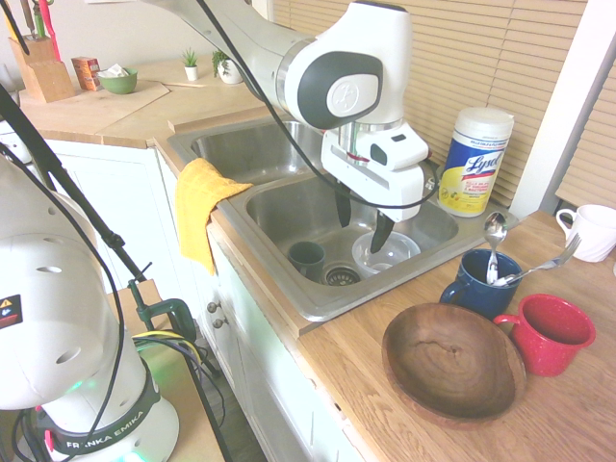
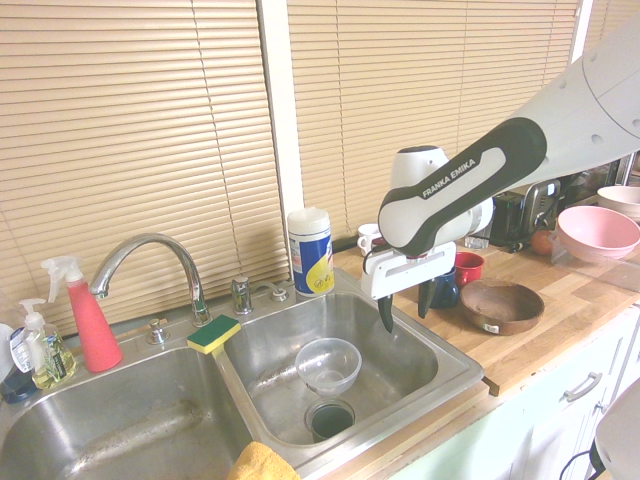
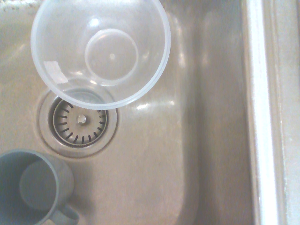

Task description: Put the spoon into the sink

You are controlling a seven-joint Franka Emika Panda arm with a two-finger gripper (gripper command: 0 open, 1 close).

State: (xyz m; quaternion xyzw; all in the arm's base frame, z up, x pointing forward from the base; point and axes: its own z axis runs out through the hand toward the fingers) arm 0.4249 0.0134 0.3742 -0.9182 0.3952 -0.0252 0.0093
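The spoon (image 1: 495, 231) stands bowl-up in a blue mug (image 1: 478, 286) on the wooden counter, to the right of the sink (image 1: 289, 207). A fork (image 1: 544, 263) leans in the same mug. My gripper (image 1: 363, 219) hangs open and empty over the right basin, well apart from the spoon; the second exterior view shows the gripper (image 2: 405, 305) above the sink (image 2: 400, 350). Below it lie a clear plastic bowl (image 1: 385, 252) and a dark green mug (image 1: 307, 258). In the wrist view the clear bowl (image 3: 101, 51), the drain (image 3: 78, 122) and the green mug (image 3: 33, 187) sit on the sink floor (image 3: 187, 140).
A wooden bowl (image 1: 452, 361), a red mug (image 1: 549, 332) and a white mug (image 1: 592, 231) stand near the blue mug. A wipes canister (image 1: 474, 161) is behind the sink. A yellow cloth (image 1: 200, 207) hangs over the front rim. Faucet (image 2: 150, 260) and sponge (image 2: 213, 333) sit by the divider.
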